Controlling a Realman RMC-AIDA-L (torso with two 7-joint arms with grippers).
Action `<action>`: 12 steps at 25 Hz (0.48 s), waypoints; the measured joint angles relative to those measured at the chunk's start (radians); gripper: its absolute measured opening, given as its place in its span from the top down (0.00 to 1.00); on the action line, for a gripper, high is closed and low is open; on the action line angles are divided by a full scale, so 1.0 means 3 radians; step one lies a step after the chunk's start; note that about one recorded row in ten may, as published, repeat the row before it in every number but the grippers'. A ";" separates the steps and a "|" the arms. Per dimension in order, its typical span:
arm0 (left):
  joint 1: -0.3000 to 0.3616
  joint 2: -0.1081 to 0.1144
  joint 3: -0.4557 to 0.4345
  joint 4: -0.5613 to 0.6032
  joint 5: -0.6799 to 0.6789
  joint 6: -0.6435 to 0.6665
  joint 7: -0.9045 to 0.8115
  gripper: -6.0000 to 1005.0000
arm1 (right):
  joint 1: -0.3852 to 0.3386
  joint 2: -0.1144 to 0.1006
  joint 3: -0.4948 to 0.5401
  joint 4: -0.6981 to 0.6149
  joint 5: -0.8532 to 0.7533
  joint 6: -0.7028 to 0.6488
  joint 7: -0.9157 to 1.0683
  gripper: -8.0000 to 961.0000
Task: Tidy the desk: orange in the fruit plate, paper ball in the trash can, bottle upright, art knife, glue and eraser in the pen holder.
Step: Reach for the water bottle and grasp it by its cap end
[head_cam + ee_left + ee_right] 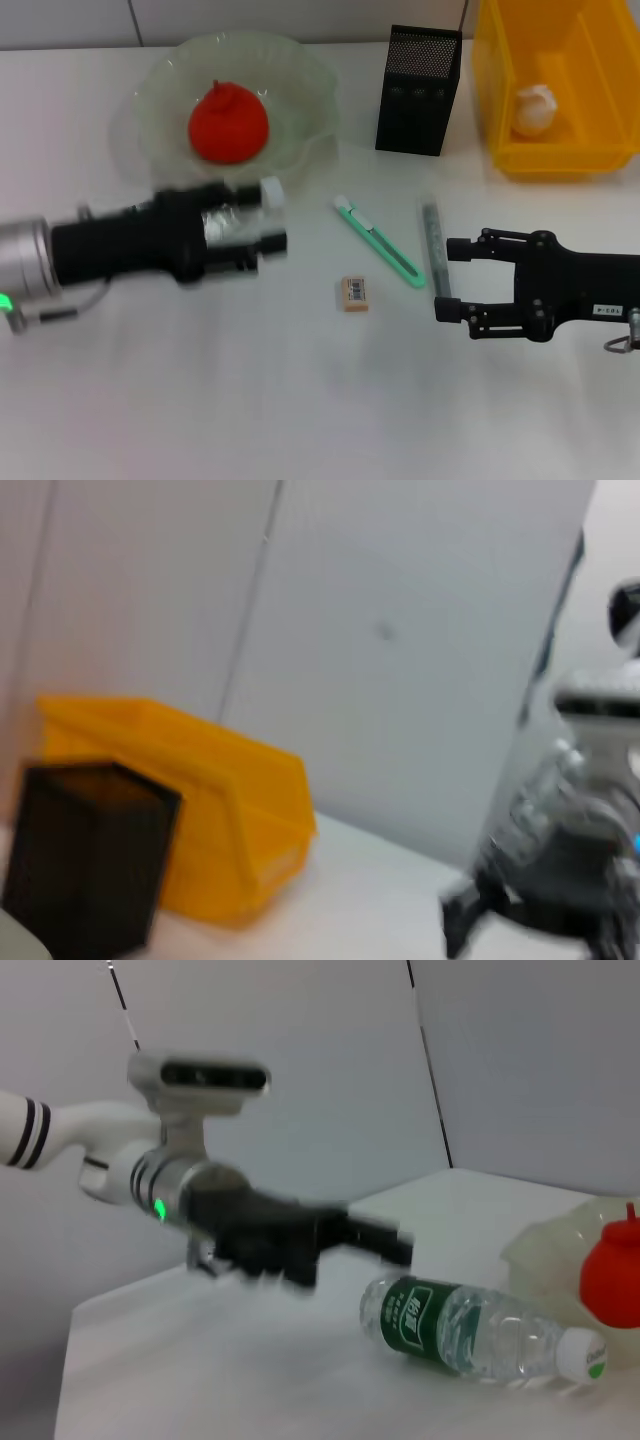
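Observation:
The clear bottle (268, 192) lies on its side on the white desk (250, 400); it also shows in the right wrist view (470, 1332). My left gripper (262, 222) hovers over it, open, and does not grip it (385, 1238). The orange (228, 122) sits in the pale-green fruit plate (160, 80). The paper ball (535, 108) lies in the yellow trash can (600, 100). The mint-green art knife (378, 243), grey glue (432, 235) and tan eraser (354, 292) lie on the desk. My right gripper (452, 277) is open, its tips beside the glue's near end. The black mesh pen holder (418, 90) stands upright.
The pen holder (85, 860) and trash can (220, 810) stand side by side at the back right of the desk. The fruit plate (545, 1250) with the orange (612, 1275) is close behind the bottle's cap end. Bare tabletop lies along the front.

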 joint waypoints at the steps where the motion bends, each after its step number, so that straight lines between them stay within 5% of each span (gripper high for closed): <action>1: -0.0004 -0.0003 -0.0098 0.0191 0.0004 0.0010 -0.0226 0.20 | -0.0001 0.0001 -0.0004 -0.0006 -0.0008 0.0003 0.0000 0.16; 12: -0.0154 0.0236 -0.0232 0.1463 0.0976 -0.0161 -0.1526 0.20 | 0.0024 0.0002 0.0016 -0.0035 -0.0054 0.0060 0.0020 0.16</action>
